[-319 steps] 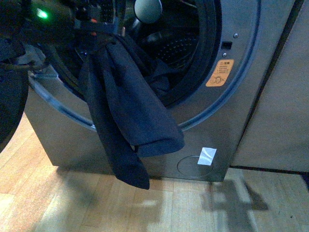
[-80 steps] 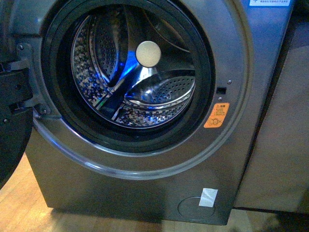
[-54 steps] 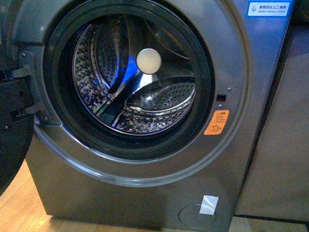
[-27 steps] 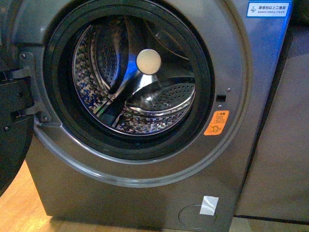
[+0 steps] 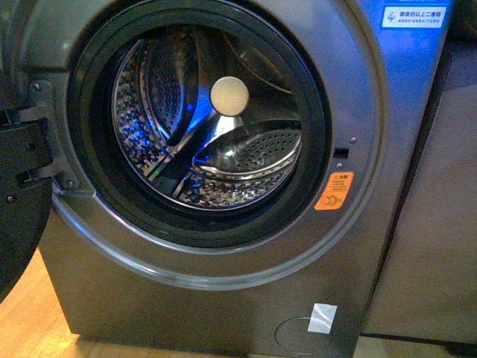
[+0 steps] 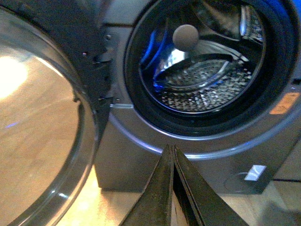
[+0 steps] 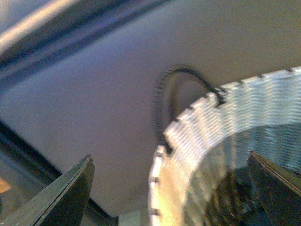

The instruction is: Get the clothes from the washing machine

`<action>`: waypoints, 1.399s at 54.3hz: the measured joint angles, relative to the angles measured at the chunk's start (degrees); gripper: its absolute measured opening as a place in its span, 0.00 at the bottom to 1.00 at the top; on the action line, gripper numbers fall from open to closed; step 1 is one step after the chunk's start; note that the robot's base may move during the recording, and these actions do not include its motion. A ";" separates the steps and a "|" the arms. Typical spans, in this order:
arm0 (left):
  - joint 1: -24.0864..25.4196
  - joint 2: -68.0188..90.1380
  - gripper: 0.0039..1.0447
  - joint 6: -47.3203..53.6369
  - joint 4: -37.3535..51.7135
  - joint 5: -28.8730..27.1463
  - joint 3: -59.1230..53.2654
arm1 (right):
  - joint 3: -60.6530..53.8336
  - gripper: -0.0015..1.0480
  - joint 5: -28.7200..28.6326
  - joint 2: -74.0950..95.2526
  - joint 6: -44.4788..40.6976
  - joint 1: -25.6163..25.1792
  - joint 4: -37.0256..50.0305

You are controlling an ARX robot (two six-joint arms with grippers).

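The washing machine (image 5: 373, 112) is a dark grey front-loader with its porthole open. Its perforated steel drum (image 5: 246, 160) shows no garment in the front view or in the left wrist view (image 6: 202, 84). An orange sticker (image 5: 334, 191) and a white tape patch (image 5: 322, 318) mark its front. The clothes are not clearly in view. My left gripper (image 6: 171, 149) is shut and empty, low in front of the machine. My right gripper (image 7: 170, 156) is open over a woven basket (image 7: 211, 127); the basket's inside is dark and blurred.
The machine's open door (image 6: 42, 117), with its glass bowl, swings out on the left, and its dark edge shows in the front view (image 5: 19, 201). A grey panel (image 5: 436, 224) stands right of the machine. A wooden floor (image 5: 30, 321) runs below.
About six seconds ago a dark garment hung out of the porthole from a gripper; now it is gone from the front view and the drum shows bare. In the last second hardly anything moved.
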 joint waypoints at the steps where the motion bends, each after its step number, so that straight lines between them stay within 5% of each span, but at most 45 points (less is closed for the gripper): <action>1: 1.62 -0.35 0.03 0.02 0.02 1.46 -0.44 | -1.31 0.93 -0.02 -2.08 1.44 0.85 1.29; 11: 5.42 -2.19 0.03 0.02 0.83 3.34 -2.95 | -12.79 0.93 4.90 -19.41 9.79 10.67 5.14; 26: 5.53 -4.46 0.03 0.02 1.64 3.32 -6.10 | -28.79 0.93 26.49 -48.11 10.80 38.47 -3.74; 30: 5.55 -4.98 0.03 0.04 1.81 3.32 -6.69 | -28.92 0.93 27.85 -49.37 9.77 40.13 -3.93; 38: 5.55 -5.88 0.03 0.04 1.84 3.34 -7.80 | -26.84 0.61 45.92 -57.33 -9.88 48.41 -29.03; 59: 5.60 -8.24 0.03 0.04 2.21 3.48 -9.51 | -30.08 0.01 57.86 -63.87 -15.76 59.08 -32.17; 64: 5.60 -8.24 0.03 0.04 2.21 3.45 -9.51 | -30.36 0.02 60.65 -67.60 -15.80 63.54 -36.48; 76: 5.60 -8.24 0.03 0.02 2.21 3.48 -9.51 | -31.47 0.02 61.11 -73.16 -15.85 64.30 -39.98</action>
